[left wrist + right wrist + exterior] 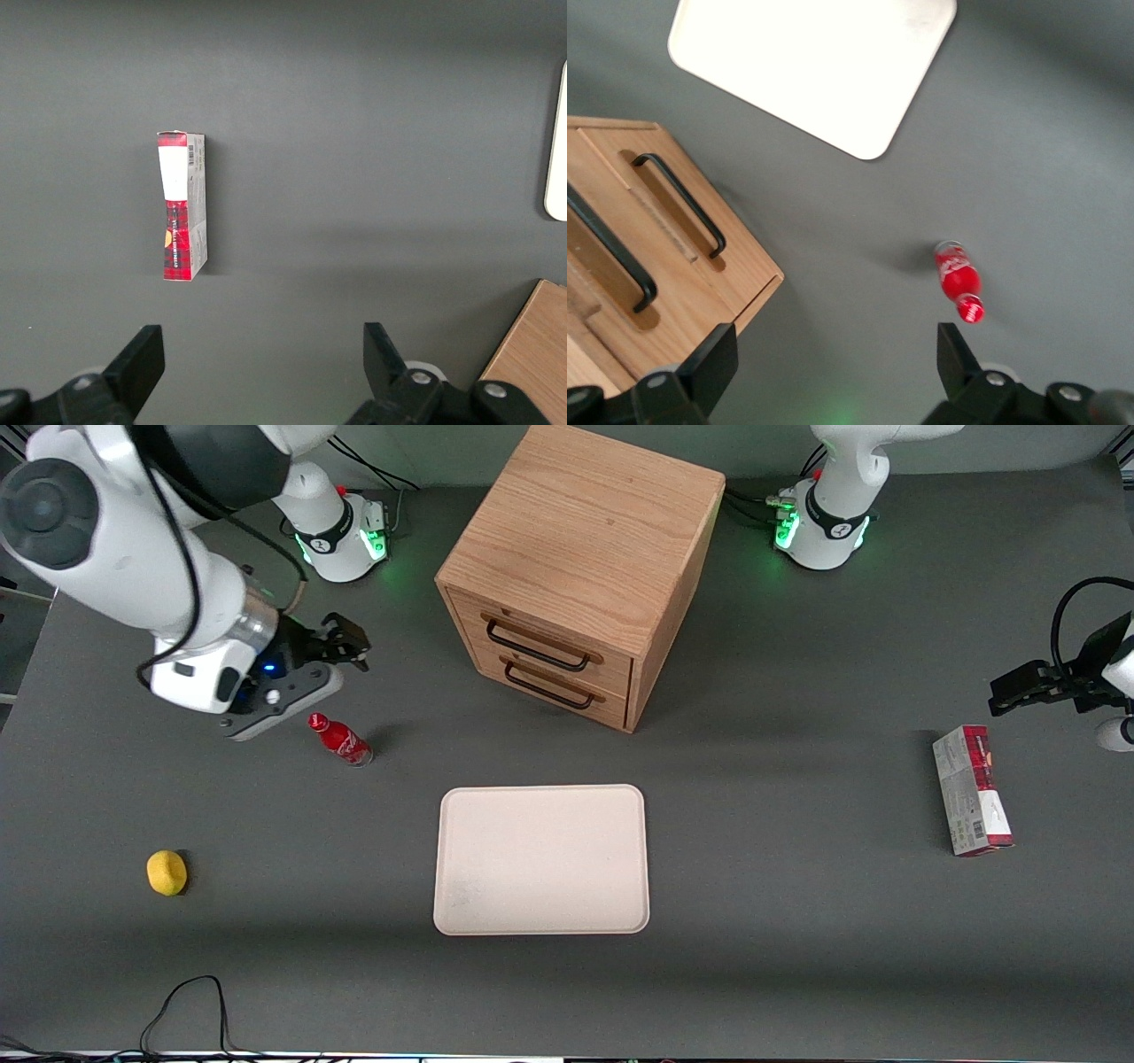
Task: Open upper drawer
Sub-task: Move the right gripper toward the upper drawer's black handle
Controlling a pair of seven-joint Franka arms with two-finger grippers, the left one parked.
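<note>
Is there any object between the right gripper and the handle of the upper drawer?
Nothing visible. The gripper, fingers open, hangs above bare table beside the cabinet. The red bottle stands nearer the front camera, off the line to the upper drawer.

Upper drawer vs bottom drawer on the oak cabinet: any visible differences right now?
The upper drawer sits directly above the bottom drawer, just under the cabinet top; the bottom drawer is nearer the table. Both are shut flush, with matching oak fronts and thin black wire handles. Neither is touched: the gripper, fingers open, hangs above the table beside the cabinet, toward the working arm's end.
</note>
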